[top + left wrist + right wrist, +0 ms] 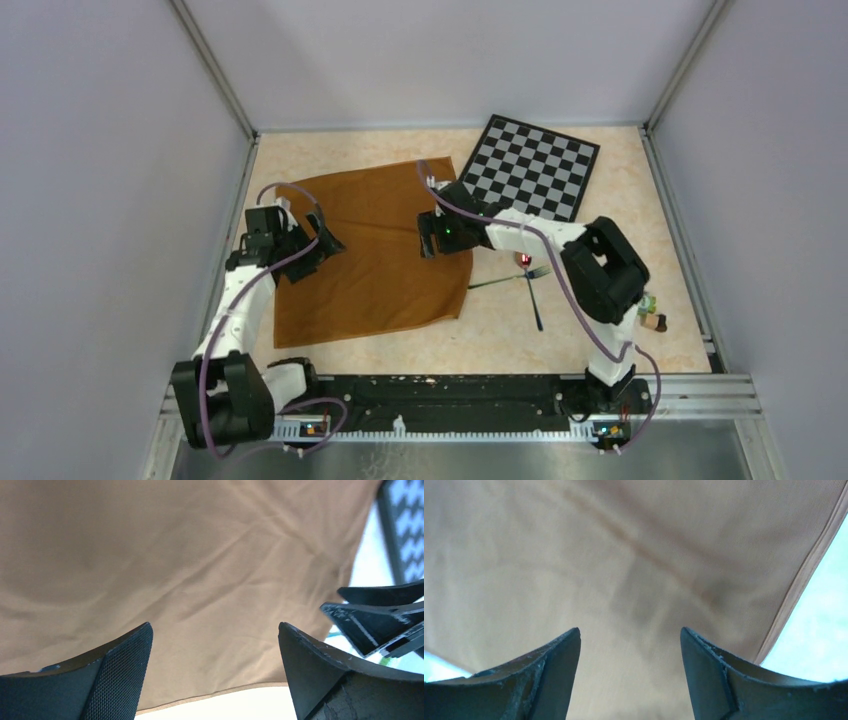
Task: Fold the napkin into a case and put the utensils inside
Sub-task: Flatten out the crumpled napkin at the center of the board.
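Starting at the near side, what is recorded for the left gripper [215,627]? — Clerk

It is held just above the left part of the napkin [380,270]. Its jaws are spread wide and nothing is gripped; only cloth is seen in the gap. — Inspector

And the right gripper [629,630]? — Clerk

It is placed over the right part of the same cloth, close to the right hem. Its jaws are likewise parted, with nothing held between them. Contact between fingertips and cloth cannot be told for this gripper. — Inspector

How is the napkin itself entered? — Clerk

It is laid out flat on the desk [620,200], roughly square, lightly creased, and not folded. Both grippers are found over it, well apart from each other. — Inspector

Where are the utensils placed? — Clerk

They are left on the bare desk just right of the napkin's right edge. The fork [500,282] and the spoon [532,295] are crossed, the spoon's reddish bowl at the farther end. Neither is touched by a gripper. — Inspector

Anything farther back? — Clerk

The checkered board [532,167] is noted at the far right, its near-left corner just beside the napkin's far-right corner. — Inspector
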You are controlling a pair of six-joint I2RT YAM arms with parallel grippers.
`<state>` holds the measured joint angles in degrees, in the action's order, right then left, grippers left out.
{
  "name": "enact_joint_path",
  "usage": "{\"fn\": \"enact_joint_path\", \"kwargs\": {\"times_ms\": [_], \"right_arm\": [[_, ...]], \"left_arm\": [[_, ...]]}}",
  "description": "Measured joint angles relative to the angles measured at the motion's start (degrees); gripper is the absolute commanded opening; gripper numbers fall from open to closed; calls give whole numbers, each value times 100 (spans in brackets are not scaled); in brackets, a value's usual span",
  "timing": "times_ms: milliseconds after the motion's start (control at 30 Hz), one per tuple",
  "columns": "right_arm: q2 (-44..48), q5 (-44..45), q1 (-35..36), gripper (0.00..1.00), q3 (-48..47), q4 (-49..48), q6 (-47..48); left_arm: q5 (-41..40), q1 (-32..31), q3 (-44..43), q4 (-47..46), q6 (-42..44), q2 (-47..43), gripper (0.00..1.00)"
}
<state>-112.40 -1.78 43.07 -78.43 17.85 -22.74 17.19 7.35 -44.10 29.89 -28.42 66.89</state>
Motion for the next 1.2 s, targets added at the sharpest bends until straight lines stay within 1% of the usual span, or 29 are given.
{"fn": "enact_joint_path", "kwargs": {"times_ms": [67, 167, 200, 267, 400, 467, 600, 700, 867, 967, 1100, 1200], "right_arm": [[424, -201, 24, 77, 428, -103, -184], [1521, -535, -39, 78, 1561, -264, -616], [1895, -756, -142, 77, 1934, -398, -761], [2203, -1165, -501, 76, 2319, -680, -946], [1840, -1740, -1322, 75, 2398, -1169, -1036], [1641, -1893, -1506, 75, 2413, -1309, -1034], [1318, -2284, -1665, 75, 2446, -1652, -1010], [970, -2625, -1700, 73, 2430, -1947, -999], [601, -3405, -1711, 73, 2380, -2658, -1233], [592, -3886, -1711, 71, 2732, -3399, -1716], [632, -4551, -1676, 71, 3602, -4922, -2909], [861, -4754, -1613, 70, 4015, -5475, -3534]], "left_arm": [[249, -33, 109, -107, 0, -352, 99], [671, -157, 326, -332, -52, -546, 99], [809, -234, 424, -424, -103, -549, 99], [1008, -404, 603, -553, -205, -511, 99], [1266, -804, 846, -745, -433, -411, 99], [1346, -1036, 901, -874, -520, -415, 99], [1449, -1585, 1104, -1279, -730, -459, 99], [1495, -1853, 1331, -1478, -868, -472, 99], [1412, -1908, 1467, -1674, -1049, -306, 99], [1287, -1908, 1473, -1779, -1126, -286, 99], [1161, -1908, 1473, -1930, -1213, -286, 99], [1137, -1908, 1462, -1961, -1217, -258, 99]]}}
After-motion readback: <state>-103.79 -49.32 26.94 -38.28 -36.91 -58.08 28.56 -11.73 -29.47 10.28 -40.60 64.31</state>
